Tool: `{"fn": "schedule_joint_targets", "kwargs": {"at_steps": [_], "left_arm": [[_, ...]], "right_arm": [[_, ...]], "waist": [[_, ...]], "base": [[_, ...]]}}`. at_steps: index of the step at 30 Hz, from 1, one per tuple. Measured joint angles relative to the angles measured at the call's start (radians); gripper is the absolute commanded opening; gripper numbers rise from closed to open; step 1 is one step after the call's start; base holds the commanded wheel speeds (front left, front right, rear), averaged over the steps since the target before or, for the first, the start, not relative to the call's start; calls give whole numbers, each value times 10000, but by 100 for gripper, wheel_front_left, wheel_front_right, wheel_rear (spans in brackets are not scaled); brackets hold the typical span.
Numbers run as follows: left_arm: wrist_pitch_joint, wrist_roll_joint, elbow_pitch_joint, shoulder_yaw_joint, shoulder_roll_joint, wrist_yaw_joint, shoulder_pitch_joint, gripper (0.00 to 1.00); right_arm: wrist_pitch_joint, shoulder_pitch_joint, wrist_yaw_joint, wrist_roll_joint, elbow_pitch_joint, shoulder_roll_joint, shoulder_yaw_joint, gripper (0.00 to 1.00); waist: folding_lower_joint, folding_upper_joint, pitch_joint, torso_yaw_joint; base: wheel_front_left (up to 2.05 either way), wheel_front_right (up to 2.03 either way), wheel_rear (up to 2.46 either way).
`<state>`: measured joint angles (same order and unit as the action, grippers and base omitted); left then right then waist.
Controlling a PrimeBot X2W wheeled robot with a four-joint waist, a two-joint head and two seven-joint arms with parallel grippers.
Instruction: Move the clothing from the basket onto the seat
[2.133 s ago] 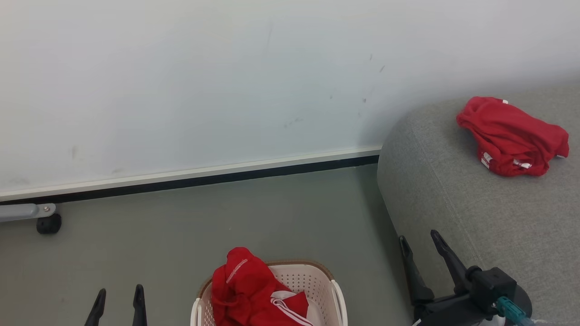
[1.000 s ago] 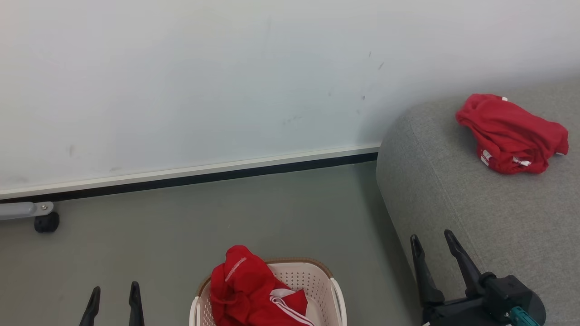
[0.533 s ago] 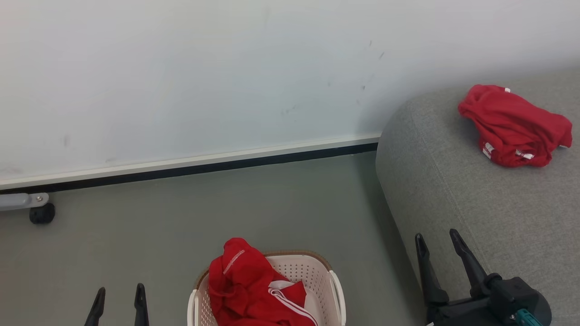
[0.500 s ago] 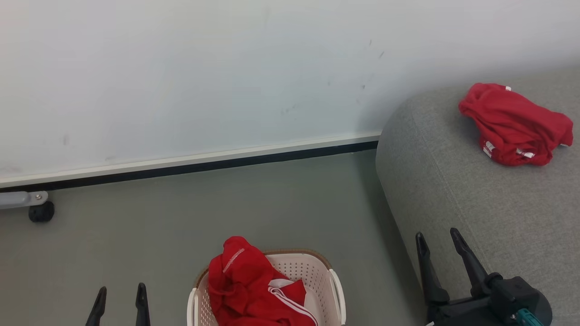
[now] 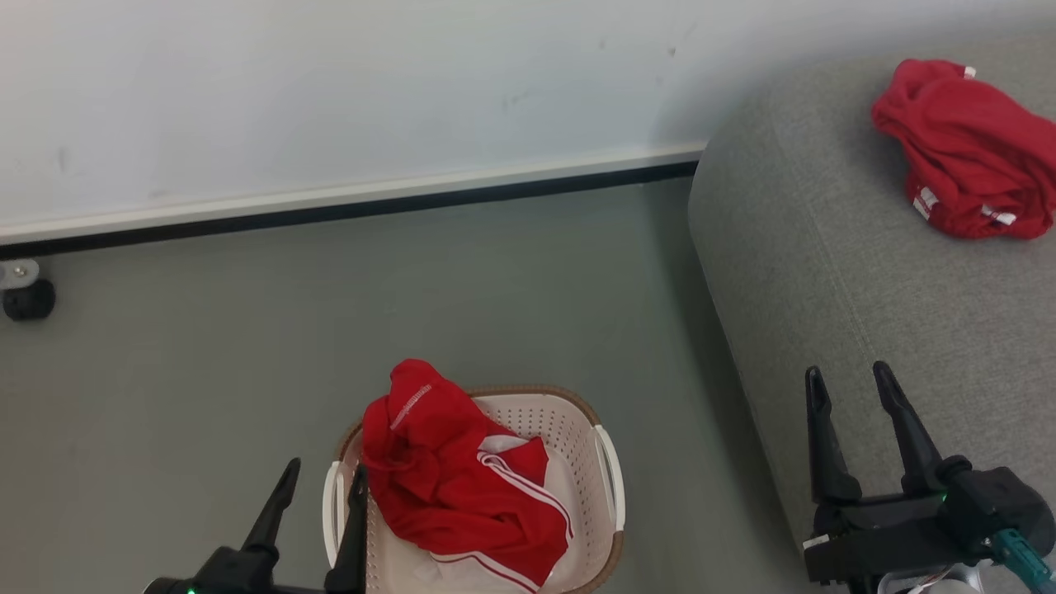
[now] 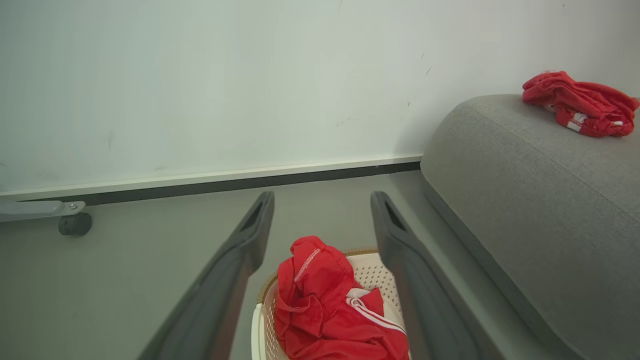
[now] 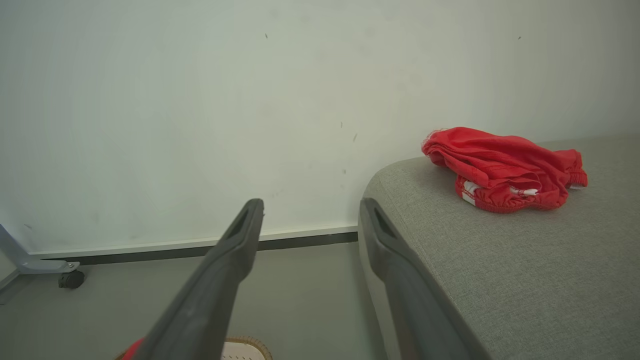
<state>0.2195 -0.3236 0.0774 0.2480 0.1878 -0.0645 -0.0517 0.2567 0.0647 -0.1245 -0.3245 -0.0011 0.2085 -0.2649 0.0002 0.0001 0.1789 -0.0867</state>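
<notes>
One bright red garment lies toward the far edge of the light grey upholstered seat, red white-striped clothing heaps in the cream perforated plastic basket, and with my left gripper and right gripper both gaping empty, I reckon I'm starting another pick: lower the left into that heap.

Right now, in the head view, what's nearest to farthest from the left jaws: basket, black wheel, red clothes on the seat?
1. Basket, right alongside, bottom middle.
2. Black wheel, far left by the wall.
3. Red clothes, far right, up on the seat.
</notes>
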Motion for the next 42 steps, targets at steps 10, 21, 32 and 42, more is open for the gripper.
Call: {"fn": "schedule_joint_targets", "kwargs": {"at_steps": [10,21,32,42], "left_arm": [[-545,782,1467,1312,-497,573,1905,100],[-1051,1494,3277,2169,-652,1101,3486,100],[-1590,2201,4907,2685,-671,1279,4986,100],[-1925,2665,5806,2767,-437,1356,6297,100]], "right_arm": [[2,739,-2,240,-539,-38,332,100],[2,1833,-2,629,-959,-79,334,100],[2,2719,-2,775,-1425,-378,343,100],[4,3446,-2,788,-1952,-627,495,100]], "waist": [[1,1,1582,-163],[0,1,3204,-392],[-1,1,4836,-704],[-1,2,6176,-1044]], "base": [[0,0,0],[0,0,0],[0,0,0],[0,0,0]]}}
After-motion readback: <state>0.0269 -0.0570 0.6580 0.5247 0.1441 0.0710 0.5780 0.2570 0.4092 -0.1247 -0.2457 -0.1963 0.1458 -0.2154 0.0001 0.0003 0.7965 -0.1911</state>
